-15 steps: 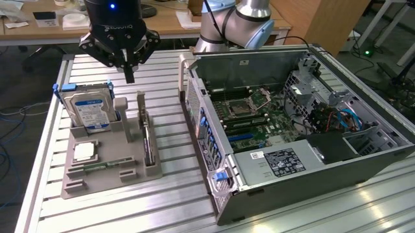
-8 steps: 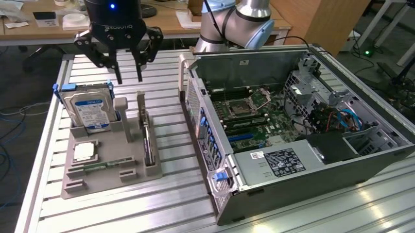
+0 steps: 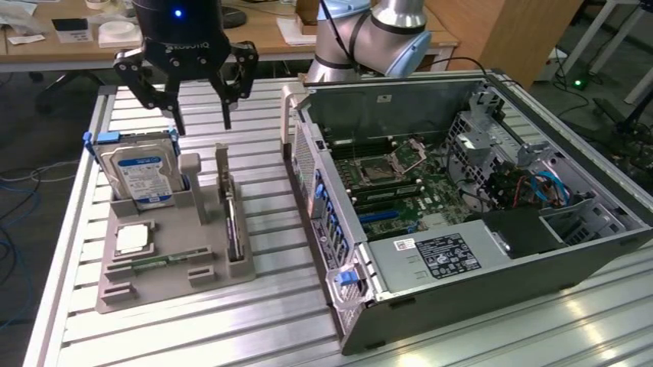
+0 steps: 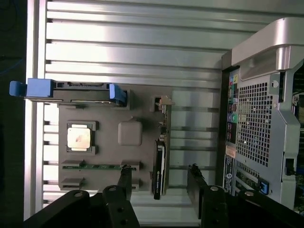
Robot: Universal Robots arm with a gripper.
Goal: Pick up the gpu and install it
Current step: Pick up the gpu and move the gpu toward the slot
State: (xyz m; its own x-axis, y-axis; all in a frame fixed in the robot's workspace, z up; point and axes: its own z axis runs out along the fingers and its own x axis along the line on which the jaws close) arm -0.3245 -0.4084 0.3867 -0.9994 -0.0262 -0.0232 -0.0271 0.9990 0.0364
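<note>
Thin, stiff, light-looking gpu [image 3: 235, 229] on edge in grey holder [image 3: 168, 229], likely fragile; best pinched across flat faces near top edge; gripper [image 3: 201, 122] open, empty, above

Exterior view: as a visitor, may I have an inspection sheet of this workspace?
Surface: ribbed silver metal table.
Job's things: thin dark gpu card standing on edge in grey plastic holder; open grey computer case alongside.
Clutter: silver hard drive with blue-white label, square silver processor chip, narrow green memory stick, all in holder.
Jaws: open, empty, above the holder.
Cables: blue cables inside case.
Surroundings: wooden desks behind.
</note>
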